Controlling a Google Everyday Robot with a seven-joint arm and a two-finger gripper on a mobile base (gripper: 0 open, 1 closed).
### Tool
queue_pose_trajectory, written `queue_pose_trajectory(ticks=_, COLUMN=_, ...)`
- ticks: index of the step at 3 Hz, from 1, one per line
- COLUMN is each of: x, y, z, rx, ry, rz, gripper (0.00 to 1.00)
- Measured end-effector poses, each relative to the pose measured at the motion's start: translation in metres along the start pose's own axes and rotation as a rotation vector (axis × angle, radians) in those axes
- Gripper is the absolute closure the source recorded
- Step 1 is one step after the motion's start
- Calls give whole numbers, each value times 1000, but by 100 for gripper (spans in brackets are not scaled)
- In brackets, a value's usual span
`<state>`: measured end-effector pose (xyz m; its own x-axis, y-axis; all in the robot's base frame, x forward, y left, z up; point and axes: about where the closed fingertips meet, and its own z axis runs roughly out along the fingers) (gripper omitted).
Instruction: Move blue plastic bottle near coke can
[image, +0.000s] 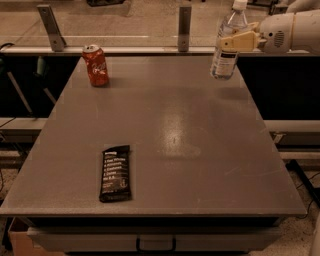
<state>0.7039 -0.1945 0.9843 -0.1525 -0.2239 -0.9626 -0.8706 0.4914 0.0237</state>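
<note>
One table (200, 130) bears one can (96, 65) and one bar (115, 173), three posts (184, 28) stand behind, and one gripper (227, 41) (at the far right corner, clamped on its middle) holds one bottle (224, 61).

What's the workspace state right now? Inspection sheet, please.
Surface: grey table, slight glare at centre.
Job's things: blue plastic bottle upright at far right, seemingly lifted just off the table; coke can upright at far left, well apart from it.
Clutter: black snack bar wrapper lying flat near front left.
Grippers: gripper at far right, shut on the bottle's middle.
Cables: dark cable-like lines on the floor at right; unclear.
Surroundings: rail with metal posts behind the table.
</note>
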Motion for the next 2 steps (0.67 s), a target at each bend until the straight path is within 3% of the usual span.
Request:
queue_pose_trajectory(ticks=1, x=-8, y=7, z=22, rx=-42, ry=-15, rz=-20, gripper=100)
queue_pose_trajectory(ticks=2, x=-29, y=25, z=72, rx=-123, ry=-68, rz=-48, gripper=100)
